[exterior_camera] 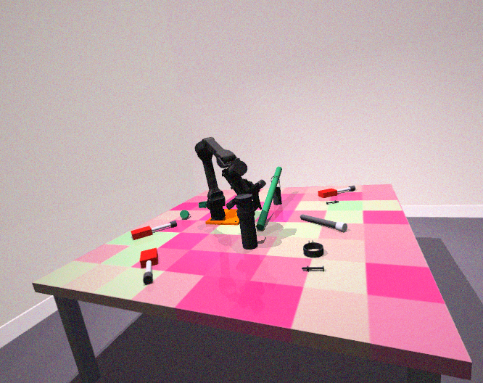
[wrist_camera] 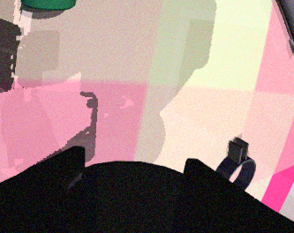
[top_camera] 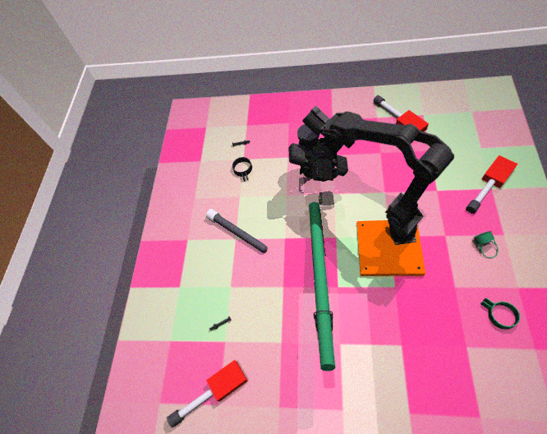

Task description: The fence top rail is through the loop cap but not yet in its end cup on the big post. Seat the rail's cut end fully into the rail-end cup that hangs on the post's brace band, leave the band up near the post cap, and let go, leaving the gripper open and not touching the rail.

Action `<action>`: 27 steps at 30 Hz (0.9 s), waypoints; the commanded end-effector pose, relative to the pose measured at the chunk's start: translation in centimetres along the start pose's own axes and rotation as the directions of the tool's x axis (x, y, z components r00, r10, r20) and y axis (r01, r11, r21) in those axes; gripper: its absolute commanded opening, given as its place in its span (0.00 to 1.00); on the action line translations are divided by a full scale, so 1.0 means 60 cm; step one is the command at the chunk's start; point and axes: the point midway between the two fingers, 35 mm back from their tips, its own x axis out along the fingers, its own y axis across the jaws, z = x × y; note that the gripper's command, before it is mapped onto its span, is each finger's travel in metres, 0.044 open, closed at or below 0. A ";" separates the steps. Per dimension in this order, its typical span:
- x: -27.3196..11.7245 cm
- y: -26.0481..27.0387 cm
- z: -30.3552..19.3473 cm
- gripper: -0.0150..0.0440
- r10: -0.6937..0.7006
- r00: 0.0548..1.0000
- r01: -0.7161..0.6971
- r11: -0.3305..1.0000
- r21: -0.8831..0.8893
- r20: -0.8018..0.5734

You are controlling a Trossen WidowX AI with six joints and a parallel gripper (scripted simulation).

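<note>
The green rail (top_camera: 319, 275) (exterior_camera: 270, 199) slopes from the black loop cap (top_camera: 315, 320), where it is high, down to its cut end near the table. The cut end (wrist_camera: 49, 3) shows at the wrist view's top edge, apart from the big post. The black big post (top_camera: 307, 134) (exterior_camera: 248, 233) (wrist_camera: 132, 199) stands upright. My gripper (top_camera: 313, 156) (exterior_camera: 245, 202) (wrist_camera: 135, 164) is open beside the big post's upper part, the fingers wide apart. Black hides black here: the brace band and rail-end cup cannot be told apart from post and fingers.
A grey rod (top_camera: 238, 231) (exterior_camera: 322, 222) and a loose black ring (top_camera: 241, 166) (exterior_camera: 312, 247) (wrist_camera: 238, 174) lie beyond the rail. The arm stands on an orange plate (top_camera: 381, 261). Red blocks (top_camera: 498, 171) (top_camera: 226, 380) with handles, a green ring (top_camera: 503, 326) and small bolts (top_camera: 219, 323) lie around.
</note>
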 end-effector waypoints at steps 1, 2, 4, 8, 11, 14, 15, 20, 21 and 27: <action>0.001 -0.003 0.000 0.25 -0.004 1.000 0.004 1.000 0.014 -0.009; 0.001 -0.003 0.000 0.25 -0.004 1.000 0.004 1.000 0.011 -0.008; 0.000 -0.001 0.000 0.25 -0.004 1.000 0.004 1.000 0.003 -0.004; -0.001 0.001 0.000 0.25 -0.004 1.000 0.004 1.000 -0.013 0.006; -0.002 0.003 0.000 0.25 -0.003 1.000 0.004 1.000 -0.022 0.011; -0.002 0.003 0.000 0.25 -0.003 1.000 0.004 1.000 -0.022 0.011; -0.002 0.002 0.000 0.25 -0.003 1.000 0.004 1.000 -0.021 0.010; -0.001 0.002 0.000 0.25 -0.004 1.000 0.004 1.000 -0.014 0.008; -0.001 0.002 0.000 0.25 -0.004 1.000 0.004 1.000 -0.014 0.008; -0.001 0.002 0.000 0.39 -0.004 1.000 0.004 1.000 -0.014 0.008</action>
